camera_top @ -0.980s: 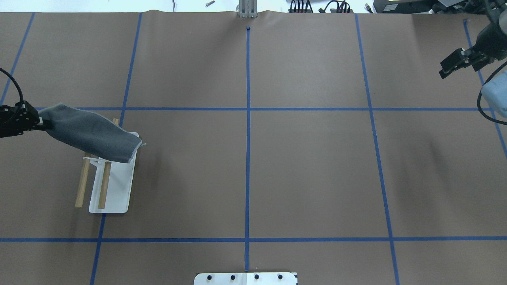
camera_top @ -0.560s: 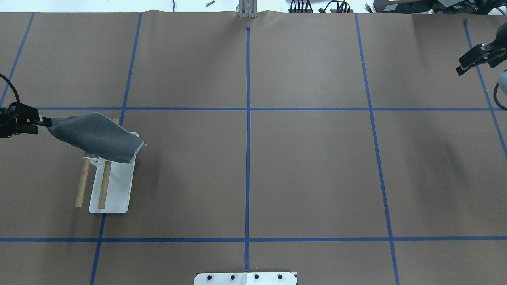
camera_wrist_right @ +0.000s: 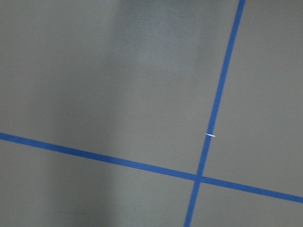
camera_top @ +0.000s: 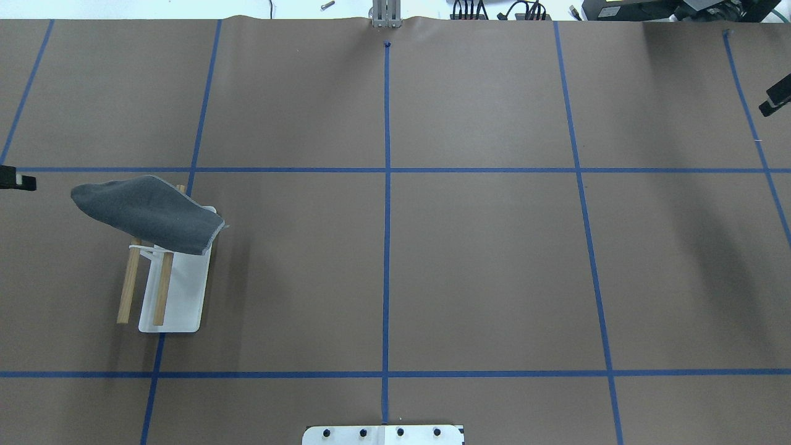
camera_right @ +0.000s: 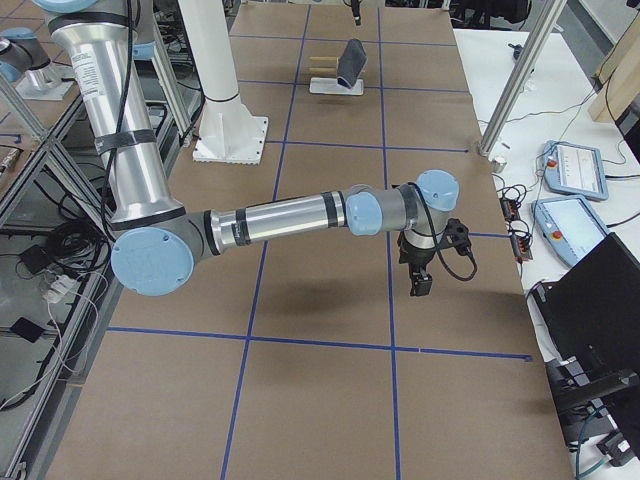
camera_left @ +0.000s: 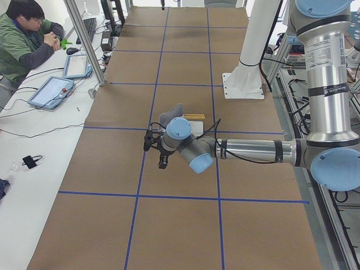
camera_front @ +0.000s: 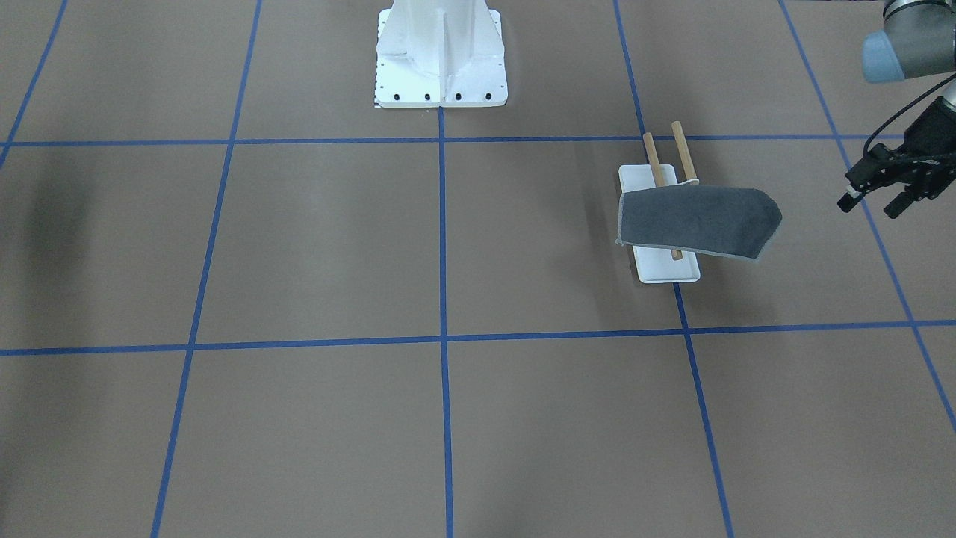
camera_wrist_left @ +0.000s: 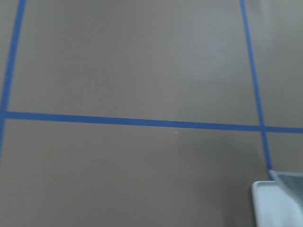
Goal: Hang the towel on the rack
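Towel [camera_top: 145, 213]: dark grey, draped across the rack's [camera_top: 179, 303] rods, left on the worktop [camera_top: 469, 259]. We log the left end effector [camera_front: 868, 205] spread wide, having released it and withdrawn leftward. Right end effector [camera_top: 777, 99] has retreated; it is open.

I can read nothing for certain from here. The silver tubular upright segment of the near left arm [camera_left: 329, 84] bears a strip of small dark print in the left-side view. The silver tubular upright segment of the near right arm [camera_right: 115, 120] bears a like strip in the right-side view. Both strips are too small for me to make out.
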You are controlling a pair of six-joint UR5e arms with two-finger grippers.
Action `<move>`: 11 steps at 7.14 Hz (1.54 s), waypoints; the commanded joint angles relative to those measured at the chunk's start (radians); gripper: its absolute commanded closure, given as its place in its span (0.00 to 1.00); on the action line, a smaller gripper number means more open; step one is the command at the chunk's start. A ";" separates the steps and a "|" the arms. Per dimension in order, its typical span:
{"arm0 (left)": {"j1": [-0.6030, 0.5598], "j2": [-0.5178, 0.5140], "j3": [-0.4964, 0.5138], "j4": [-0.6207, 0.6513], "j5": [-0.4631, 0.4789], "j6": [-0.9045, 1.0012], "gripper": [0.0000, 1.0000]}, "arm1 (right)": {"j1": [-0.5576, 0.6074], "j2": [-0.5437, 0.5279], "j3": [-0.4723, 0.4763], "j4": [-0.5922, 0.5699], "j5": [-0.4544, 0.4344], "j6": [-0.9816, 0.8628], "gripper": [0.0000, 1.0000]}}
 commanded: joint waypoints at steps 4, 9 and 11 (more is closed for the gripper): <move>-0.258 -0.067 0.018 0.595 0.011 0.613 0.01 | 0.004 -0.066 -0.018 0.000 -0.067 -0.090 0.00; -0.261 -0.044 0.053 0.602 -0.017 0.613 0.01 | 0.018 -0.092 -0.013 0.006 -0.048 -0.070 0.00; -0.262 -0.020 0.053 0.601 -0.081 0.605 0.01 | 0.043 -0.092 -0.003 -0.003 -0.035 -0.070 0.00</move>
